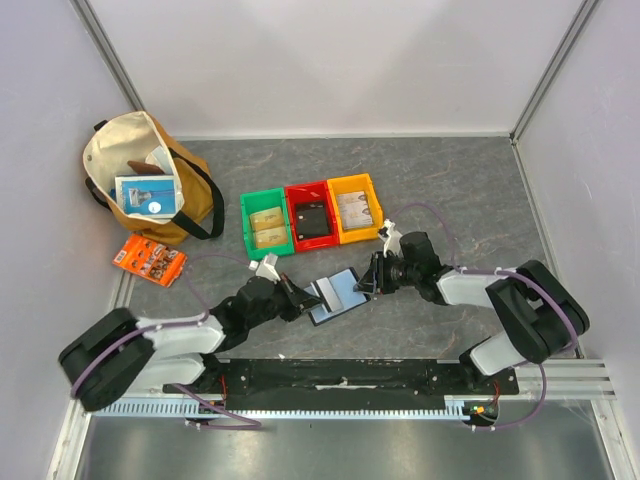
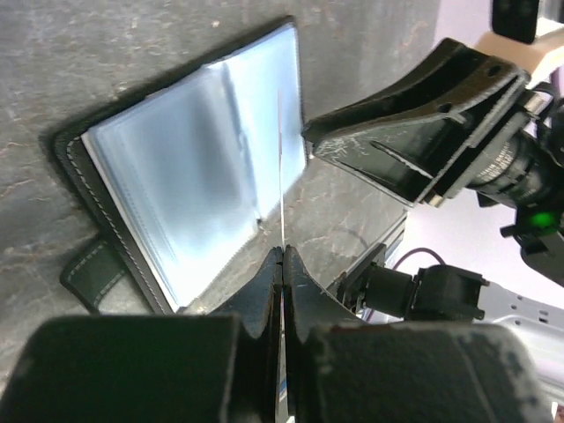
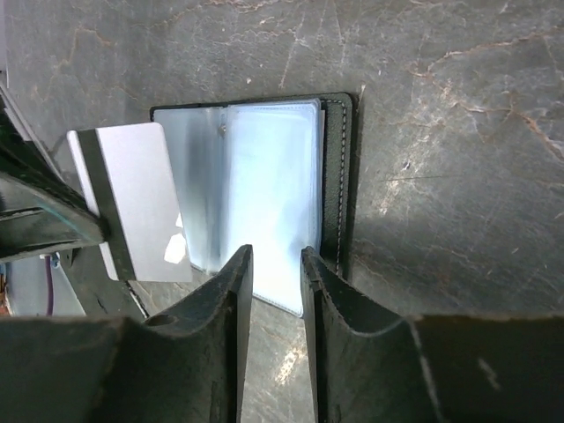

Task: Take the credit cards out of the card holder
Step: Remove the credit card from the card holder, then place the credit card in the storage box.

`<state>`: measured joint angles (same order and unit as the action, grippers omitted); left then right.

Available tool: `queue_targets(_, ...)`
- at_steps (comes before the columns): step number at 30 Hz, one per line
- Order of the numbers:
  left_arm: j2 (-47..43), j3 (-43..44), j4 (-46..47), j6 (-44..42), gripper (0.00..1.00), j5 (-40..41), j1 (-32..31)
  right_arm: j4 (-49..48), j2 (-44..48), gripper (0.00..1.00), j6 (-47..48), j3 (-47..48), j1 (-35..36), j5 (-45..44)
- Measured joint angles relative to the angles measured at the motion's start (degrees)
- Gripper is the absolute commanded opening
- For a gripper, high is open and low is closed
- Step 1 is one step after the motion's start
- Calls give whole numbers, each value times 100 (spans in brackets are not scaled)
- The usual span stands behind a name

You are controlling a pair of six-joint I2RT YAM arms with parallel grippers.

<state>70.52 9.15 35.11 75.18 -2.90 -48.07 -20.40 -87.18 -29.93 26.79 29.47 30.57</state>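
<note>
Looking down from above, I see the card holder open between my grippers: left gripper at its left edge, right gripper at its right.

Left wrist: fingers clamped on a silver card, seen edge-on.

Right wrist: fingers narrowly apart over the holder's near edge. The card overlaps its left page, so I would pull left.

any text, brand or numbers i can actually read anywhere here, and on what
No text here is readable.
Orange packet: print too small.
Blue-and-white item in the tote bag: too small.
Cards in the green bin and in the yellow bin: blurred.
Silver card: dark stripe only, no text showing.
Card holder sleeves: blank.
</note>
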Motion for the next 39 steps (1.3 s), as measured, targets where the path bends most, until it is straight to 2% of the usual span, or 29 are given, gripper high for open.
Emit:
queue_targets(6, -1523, 98, -1373, -802, 2, 120, 0, 299, 651, 64, 85, 0, -4, 13)
queue_targets(11, -2686, 107, -1869, -1615, 2, 129, 0, 212, 1521, 76, 72, -13, -7, 280)
queue_targets(17, -3486, 138, -1674, -2673, 2, -98, 0, -678, 2380, 78, -221, -127, 33, 927)
queue_targets(23, -3467, 319, -1104, -3565, 2, -664, 0, -1403, 2533, 77, -415, -142, 304, 1322)
queue_targets(28, -3202, 625, -608, -4063, 2, -1128, 0, -1803, 2514, 67, -402, -144, 614, 1508)
queue_targets(30, -3108, 758, -446, -4190, 2, -1316, -2, -1891, 2498, 58, -369, -144, 678, 1572)
queue_targets(32, -3014, 885, -321, -4264, 2, -1451, 0, -1937, 2496, 30, -321, -144, 684, 1615)
queue_targets(33, -2955, 955, -282, -4293, 2, -1526, 0, -1954, 2498, 7, -304, -142, 688, 1617)
queue_targets(34, -2898, 1012, -247, -4323, 2, -1567, -2, -1961, 2509, 0, -278, -142, 691, 1635)
queue_targets(36, -2830, 1073, -278, -4387, 6, -1543, 22, -1860, 2612, 0, -129, -142, 691, 1714)
queue_targets(39, -2809, 1193, -538, -4395, 30, -1456, 50, -1268, 2927, 0, 326, -46, 713, 1663)
